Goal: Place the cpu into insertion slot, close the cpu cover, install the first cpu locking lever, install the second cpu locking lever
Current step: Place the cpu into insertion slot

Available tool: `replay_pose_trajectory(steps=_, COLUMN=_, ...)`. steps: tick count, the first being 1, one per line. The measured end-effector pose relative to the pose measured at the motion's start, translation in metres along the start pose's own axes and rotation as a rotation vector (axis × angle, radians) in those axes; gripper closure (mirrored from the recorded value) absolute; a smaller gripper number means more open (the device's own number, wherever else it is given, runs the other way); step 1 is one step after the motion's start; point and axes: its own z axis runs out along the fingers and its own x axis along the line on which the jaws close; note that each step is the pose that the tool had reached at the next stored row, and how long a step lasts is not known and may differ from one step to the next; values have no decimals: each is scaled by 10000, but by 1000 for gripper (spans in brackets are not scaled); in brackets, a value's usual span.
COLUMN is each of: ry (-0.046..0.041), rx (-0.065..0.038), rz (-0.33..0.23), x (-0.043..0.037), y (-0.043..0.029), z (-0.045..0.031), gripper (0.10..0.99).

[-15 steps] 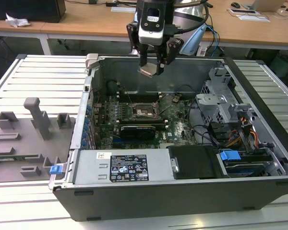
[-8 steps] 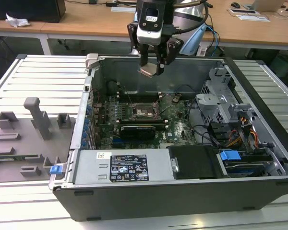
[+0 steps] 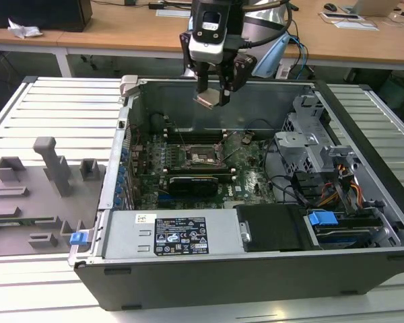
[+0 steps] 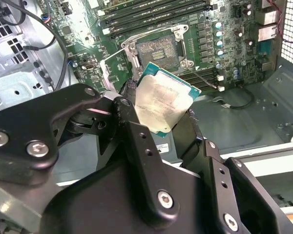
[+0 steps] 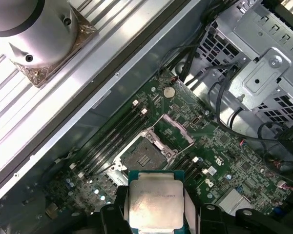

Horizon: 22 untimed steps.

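My gripper [image 3: 215, 91] hangs above the open computer case, shut on the cpu [image 3: 207, 99], a flat square chip with a pale metal top. In the second wrist view the cpu [image 4: 163, 100] [image 5: 154, 204] sits tilted between the two black fingers [image 4: 132, 122]. The insertion slot [image 5: 140, 157] [image 4: 158, 48] lies below on the green motherboard, bare and dark in its centre, also visible in the exterior view [image 3: 203, 156]. The cpu cover [image 5: 173, 130] is flipped open beside the slot. A thin wire lever [image 4: 205, 79] stands loose next to the slot. The chip is well above the board, apart from the slot.
Long memory slots [image 5: 112, 139] flank the socket. A black graphics card [image 3: 192, 183] lies in front of it, a power supply [image 3: 178, 235] at the case front. A metal drive cage [image 3: 310, 145] with cables fills the exterior view's right. A grey fixture plate [image 3: 34, 195] lies left of the case.
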Motion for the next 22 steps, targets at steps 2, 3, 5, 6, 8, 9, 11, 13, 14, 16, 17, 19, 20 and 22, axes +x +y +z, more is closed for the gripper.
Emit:
replay_pose_trajectory(steps=2, ry=-13, rx=-3, rz=138, x=0, y=0, z=1, gripper=545)
replay_pose_trajectory(steps=3, ry=-21, rx=-4, rz=237, x=0, y=0, z=1, gripper=545)
replay_pose_trajectory(steps=5, ry=-31, rx=-6, rz=335, x=0, y=0, z=2, gripper=545)
replay_pose_trajectory(steps=6, ry=-38, rx=-8, rz=422, x=0, y=0, z=2, gripper=545)
replay_pose_trajectory(steps=8, ry=-52, rx=-11, rz=571, x=0, y=0, z=3, gripper=545)
replay_pose_trajectory(steps=9, ry=-58, rx=-12, rz=644, x=0, y=0, z=3, gripper=545)
replay_pose_trajectory(steps=11, ry=-68, rx=-14, rz=763, x=0, y=0, z=3, gripper=545)
replay_pose_trajectory(steps=13, ry=-80, rx=-18, rz=892, x=0, y=0, z=4, gripper=545)
replay_pose_trajectory(steps=14, ry=-85, rx=-18, rz=944, x=0, y=0, z=4, gripper=545)
replay_pose_trajectory(steps=16, ry=-94, rx=-20, rz=1052, x=0, y=0, z=4, gripper=545)
replay_pose_trajectory(steps=17, ry=-98, rx=-21, rz=1096, x=0, y=-1, z=4, gripper=545)
replay_pose_trajectory(steps=19, ry=-115, rx=-25, rz=1282, x=0, y=0, z=4, gripper=545)
replay_pose_trajectory(steps=20, ry=-122, rx=-26, rz=1359, x=0, y=0, z=4, gripper=545)
replay_pose_trajectory(steps=22, ry=-135, rx=-29, rz=1507, x=0, y=0, z=5, gripper=545)
